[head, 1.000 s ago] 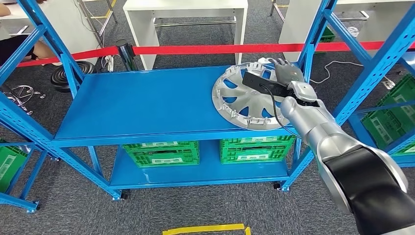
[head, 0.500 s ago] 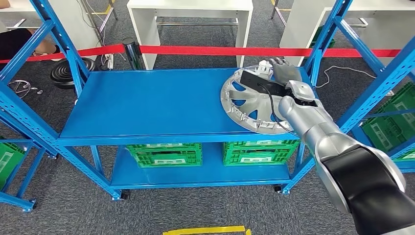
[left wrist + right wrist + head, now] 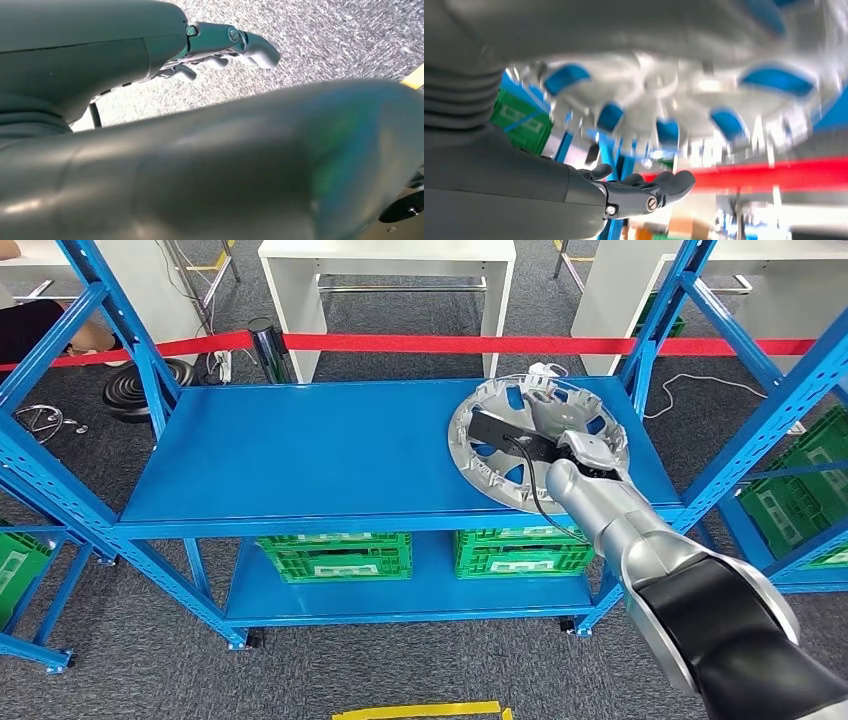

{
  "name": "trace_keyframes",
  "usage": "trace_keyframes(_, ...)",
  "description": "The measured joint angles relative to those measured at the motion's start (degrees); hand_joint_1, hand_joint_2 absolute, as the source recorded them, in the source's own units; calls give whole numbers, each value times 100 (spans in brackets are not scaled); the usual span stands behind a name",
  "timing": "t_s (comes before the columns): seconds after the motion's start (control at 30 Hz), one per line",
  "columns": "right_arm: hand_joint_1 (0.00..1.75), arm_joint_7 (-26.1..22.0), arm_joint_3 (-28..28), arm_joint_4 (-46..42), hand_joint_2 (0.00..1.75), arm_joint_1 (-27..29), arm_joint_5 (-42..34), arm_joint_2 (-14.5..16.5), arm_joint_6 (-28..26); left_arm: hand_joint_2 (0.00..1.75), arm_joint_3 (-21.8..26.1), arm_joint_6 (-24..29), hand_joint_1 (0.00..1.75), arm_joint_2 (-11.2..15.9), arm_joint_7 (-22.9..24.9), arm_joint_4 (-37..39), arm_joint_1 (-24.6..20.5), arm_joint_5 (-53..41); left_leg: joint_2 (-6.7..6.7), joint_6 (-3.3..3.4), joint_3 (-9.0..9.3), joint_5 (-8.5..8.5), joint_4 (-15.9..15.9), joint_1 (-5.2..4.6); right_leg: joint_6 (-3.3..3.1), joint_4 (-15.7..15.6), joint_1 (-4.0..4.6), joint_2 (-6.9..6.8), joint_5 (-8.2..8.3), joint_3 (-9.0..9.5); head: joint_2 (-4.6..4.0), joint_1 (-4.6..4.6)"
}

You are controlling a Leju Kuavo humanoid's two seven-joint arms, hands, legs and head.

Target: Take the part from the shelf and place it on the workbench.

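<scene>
One silver hubcap (image 3: 535, 445) lies on my blue shelf (image 3: 310, 455) near its right end, and my right hand (image 3: 585, 452) reaches over it, arm stretched forward. Its fingers (image 3: 664, 186) look extended and apart, holding nothing that I can see.

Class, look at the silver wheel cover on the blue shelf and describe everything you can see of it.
The wheel cover is a round silver disc, plastic by its look, with wedge-shaped openings through which the blue shelf shows. It lies inner side up, a ring of small clips around its rim, at the right end of the top shelf board. It looks slightly tilted, its near edge at the shelf's front. The right hand reaches over its near right part; in the right wrist view the cover sits close above the fingers.
</scene>
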Motion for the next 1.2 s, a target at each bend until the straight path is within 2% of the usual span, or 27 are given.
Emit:
trace_keyframes(0.13,0,-97,-24,4,175,133,-172,-2,213,0,3,-8,0,-4,-16,0,-11,-40,1,0,0,-1,0,0,1,0,0,0,-1,-1,0,0)
trace_keyframes(0.43,0,-112,-37,4,175,273,-226,-2,238,0,11,-8,0,-8,-54,0,-13,-48,0,0,-1,-1,-1,0,2,0,0,0,-2,1,0,0)
trace_keyframes(0.97,0,64,-57,4,175,510,-473,-2,510,0,63,4,0,-23,-73,-1,-14,-130,1,0,0,-1,-1,0,2,0,-1,1,-3,-1,0,0)
trace_keyframes(1.0,36,86,-73,4,175,537,-505,-3,534,0,63,4,0,-25,-72,-1,-15,-146,1,0,0,-1,-1,0,2,0,-1,1,-3,-1,0,0)
trace_keyframes(1.1,167,117,-155,4,175,629,-598,-10,569,0,64,5,0,-28,-70,-2,-16,-195,1,0,0,-1,-1,0,2,0,-1,1,-3,-1,0,0)
trace_keyframes(1.13,175,117,-180,4,175,660,-622,-13,570,0,64,5,0,-29,-68,-2,-16,-208,1,0,0,-1,-1,0,2,0,-1,1,-3,-1,0,0)
trace_keyframes(1.2,175,123,-224,4,175,713,-661,-17,560,0,66,5,0,-31,-61,-2,-20,-223,3,0,1,-1,-1,0,2,0,-1,1,-3,0,0,0)
